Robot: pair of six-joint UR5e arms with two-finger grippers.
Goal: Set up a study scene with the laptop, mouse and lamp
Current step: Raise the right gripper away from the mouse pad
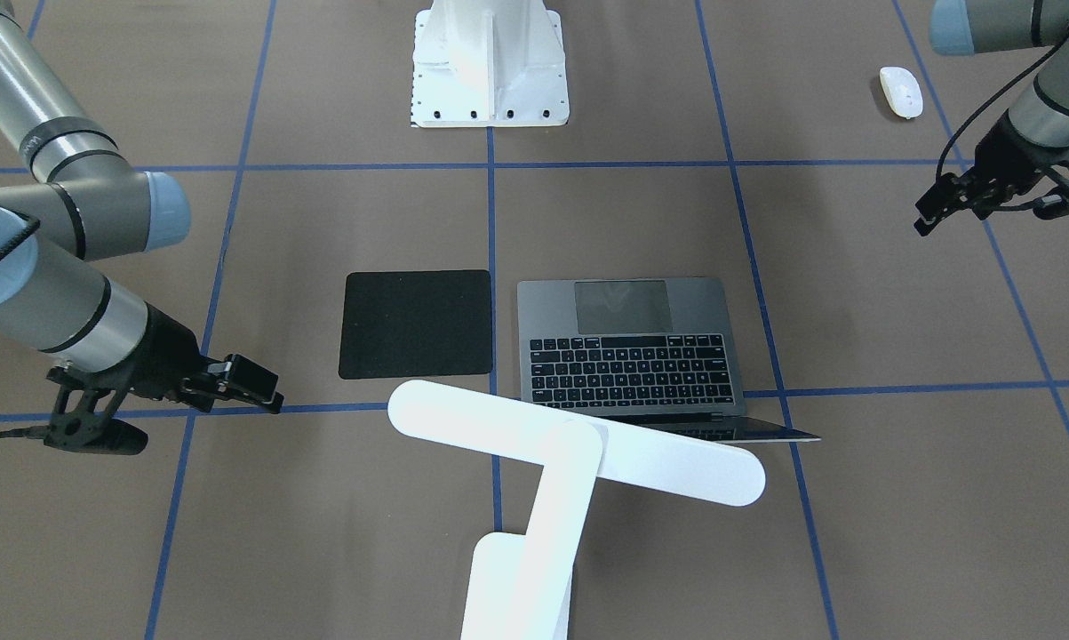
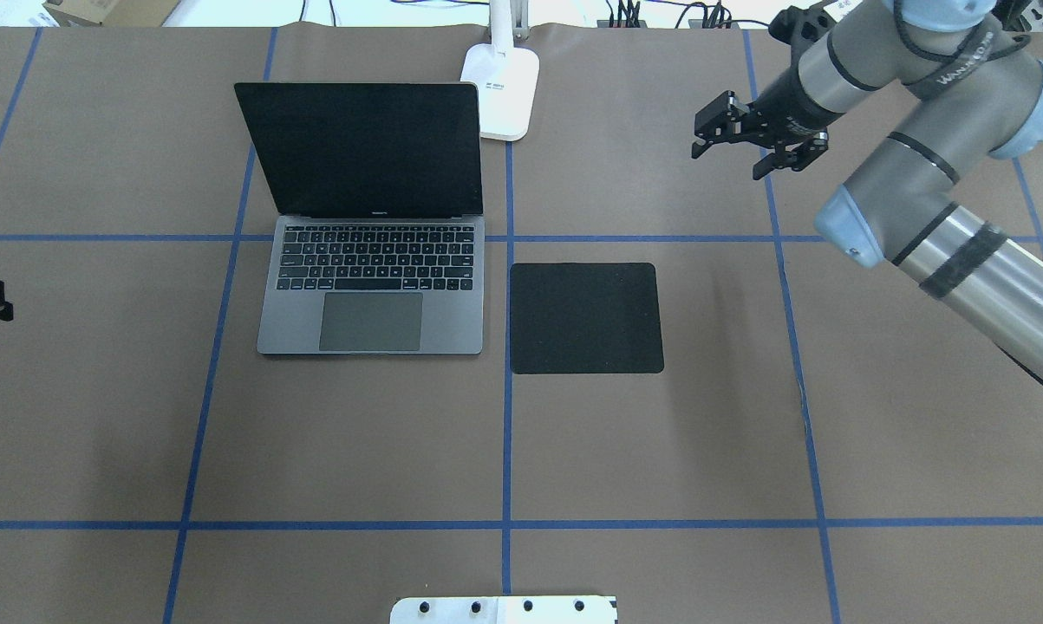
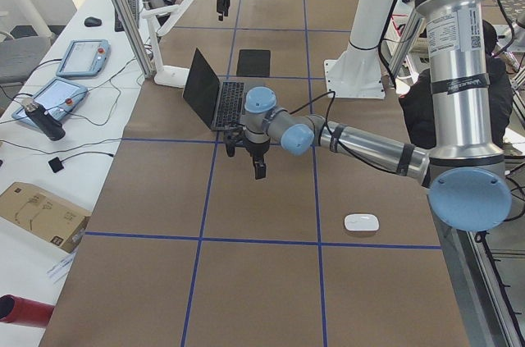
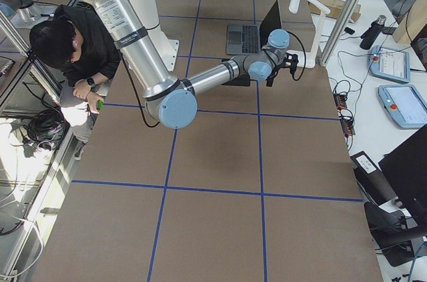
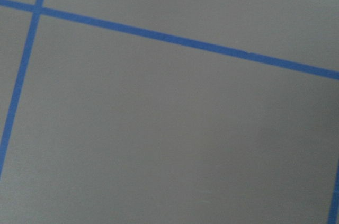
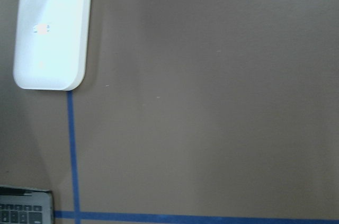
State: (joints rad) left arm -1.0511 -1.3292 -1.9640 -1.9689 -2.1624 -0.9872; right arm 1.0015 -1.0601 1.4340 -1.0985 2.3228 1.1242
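The laptop lies open at the table's centre-left, its dark screen upright. Behind its right corner stands the lamp's base; the lamp's bar head hangs behind the laptop. The mouse sits on the table near the robot's side, far left of the laptop. My left gripper hovers open and empty above the table, a little forward of the mouse. My right gripper is open and empty, in the air to the right of the lamp base.
A black square mat lies just right of the laptop. The white bolted pedestal stands at the robot's edge. A person sits beside the table behind the robot. A side bench with tablets runs along the far edge.
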